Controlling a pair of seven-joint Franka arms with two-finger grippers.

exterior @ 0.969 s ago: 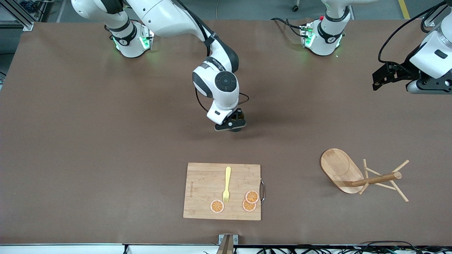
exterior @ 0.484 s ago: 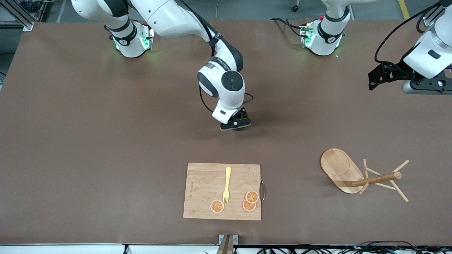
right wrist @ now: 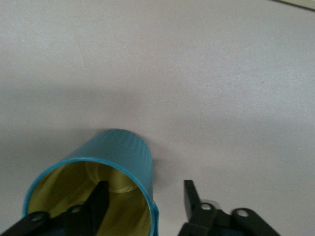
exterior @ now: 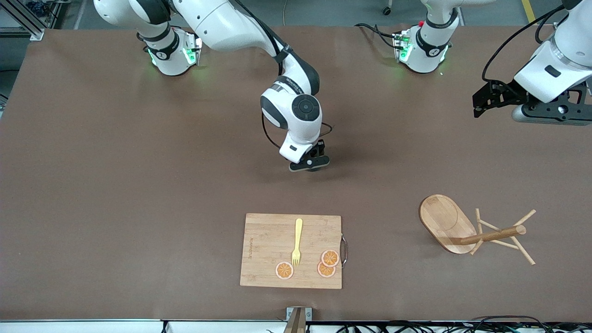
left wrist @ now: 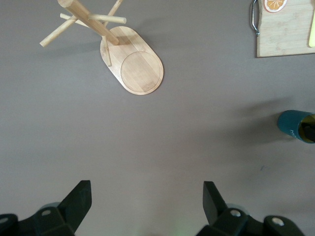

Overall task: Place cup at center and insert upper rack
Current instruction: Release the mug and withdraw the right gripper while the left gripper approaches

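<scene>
The cup [right wrist: 115, 162] is dark teal, ribbed and yellowish inside, and stands upright on the brown table near its middle. My right gripper [exterior: 311, 164] is right over it and hides most of it in the front view. The gripper [right wrist: 145, 189] is open: one finger is inside the cup, the other outside, clear of the wall. The cup also shows in the left wrist view [left wrist: 295, 125]. The upper rack [exterior: 446, 222], a wooden mug tree, stands upright toward the left arm's end of the table [left wrist: 140, 69]. My left gripper [exterior: 478, 99] is open, empty and high in the air [left wrist: 147, 196].
A rectangular wooden cutting board [exterior: 263, 249] lies nearer to the front camera than the cup, with a yellow fork [exterior: 297, 240] and three orange slices [exterior: 330, 257] on it. Its corner shows in the left wrist view [left wrist: 288, 34].
My right gripper has shifted a little toward the left arm's end of the table and still covers most of the cup. My left gripper has drifted toward the table's middle.
</scene>
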